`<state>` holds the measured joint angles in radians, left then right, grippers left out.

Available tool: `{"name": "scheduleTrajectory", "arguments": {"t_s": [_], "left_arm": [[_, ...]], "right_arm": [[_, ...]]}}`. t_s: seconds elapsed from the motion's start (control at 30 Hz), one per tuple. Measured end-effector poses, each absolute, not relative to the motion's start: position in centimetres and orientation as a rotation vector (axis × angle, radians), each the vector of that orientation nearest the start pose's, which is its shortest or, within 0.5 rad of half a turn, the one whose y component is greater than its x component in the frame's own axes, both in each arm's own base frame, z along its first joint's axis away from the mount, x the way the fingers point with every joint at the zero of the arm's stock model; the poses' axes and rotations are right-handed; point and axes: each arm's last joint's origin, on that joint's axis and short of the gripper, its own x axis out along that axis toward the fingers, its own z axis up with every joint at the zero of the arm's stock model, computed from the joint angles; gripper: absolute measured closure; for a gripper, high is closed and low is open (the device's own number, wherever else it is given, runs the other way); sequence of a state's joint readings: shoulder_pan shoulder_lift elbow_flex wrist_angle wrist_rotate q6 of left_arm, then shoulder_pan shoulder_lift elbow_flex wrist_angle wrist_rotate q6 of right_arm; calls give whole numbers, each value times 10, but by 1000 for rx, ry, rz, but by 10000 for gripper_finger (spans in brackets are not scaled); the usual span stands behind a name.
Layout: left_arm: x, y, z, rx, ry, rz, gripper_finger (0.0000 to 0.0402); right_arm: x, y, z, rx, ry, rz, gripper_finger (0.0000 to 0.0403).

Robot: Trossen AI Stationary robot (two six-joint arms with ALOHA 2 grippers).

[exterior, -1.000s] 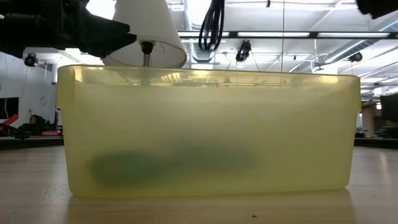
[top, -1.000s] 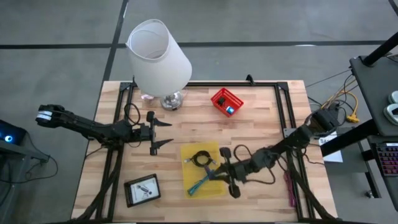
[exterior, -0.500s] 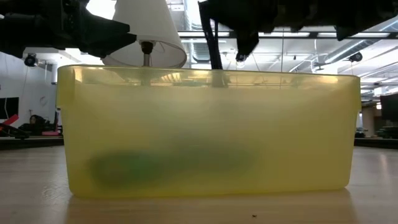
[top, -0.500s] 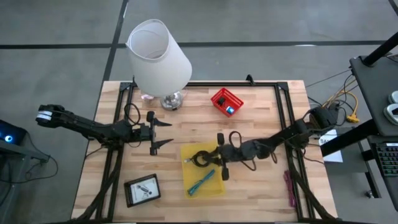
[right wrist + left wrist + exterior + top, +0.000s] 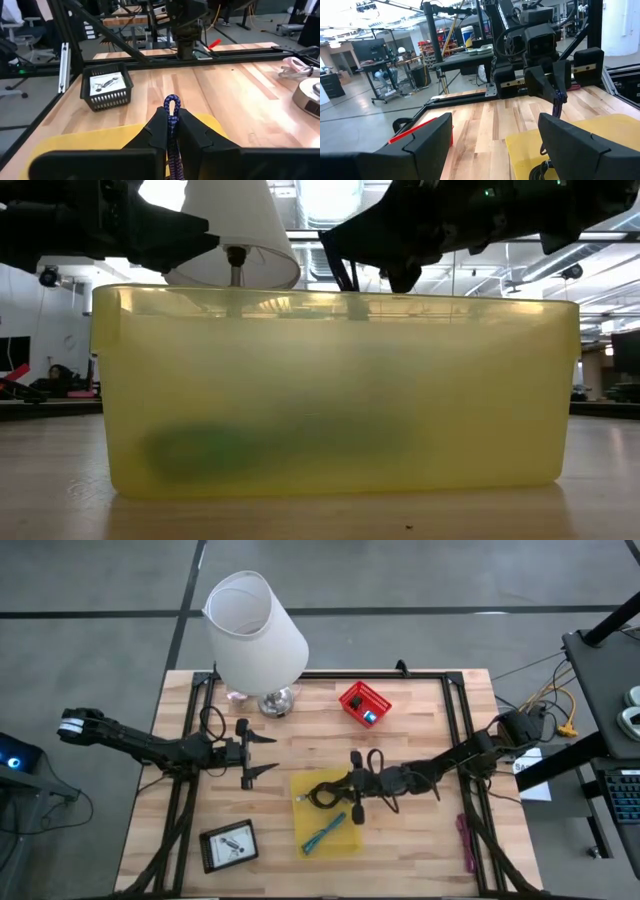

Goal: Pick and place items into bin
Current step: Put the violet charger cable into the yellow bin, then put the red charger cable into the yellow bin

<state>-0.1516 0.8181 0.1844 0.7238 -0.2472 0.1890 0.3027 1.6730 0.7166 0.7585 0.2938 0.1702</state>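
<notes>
My right gripper (image 5: 352,802) hovers over the yellow bin (image 5: 300,785) and is shut on a thin blue-purple strip (image 5: 171,107). In the low view it hangs just above the bin's rim (image 5: 335,292). A black coiled cable (image 5: 320,795) and a teal strip (image 5: 325,832) lie on the bin's floor. A white card with black marks lies in a black basket (image 5: 228,845) near the near-left corner. A pink-purple strip (image 5: 465,840) lies by the table's right rail. My left gripper (image 5: 250,755) waits open at the table's left, pointing right. My right gripper pinches the blue-purple strip between its two shut fingers (image 5: 192,132). A small loop of the strip (image 5: 171,102) sticks out past the fingertips. In the left wrist view the strip (image 5: 559,97) hangs at the fingertips, lifted clear above the bin.
A big white lamp (image 5: 255,635) stands at the far-left of the table on a shiny base (image 5: 310,97). A red basket (image 5: 363,703) sits at the far middle. Black rails run along the table's edges. Bare wood lies between the bin and the red basket.
My right gripper has moved from the bin's near-right corner toward the far edge, and now stands over the far part of the bin. It has come down into the low view, just above the rim, still shut on the strip.
</notes>
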Motion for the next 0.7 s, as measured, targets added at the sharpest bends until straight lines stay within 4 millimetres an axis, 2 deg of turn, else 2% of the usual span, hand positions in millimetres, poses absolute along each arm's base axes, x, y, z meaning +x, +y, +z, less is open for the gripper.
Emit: {"name": "scheduleTrajectory", "arguments": {"t_s": [0.7], "left_arm": [[167,-18,208,172,-79,103,123]], "right_arm": [[324,93,193,-4,153,10,245]]}}
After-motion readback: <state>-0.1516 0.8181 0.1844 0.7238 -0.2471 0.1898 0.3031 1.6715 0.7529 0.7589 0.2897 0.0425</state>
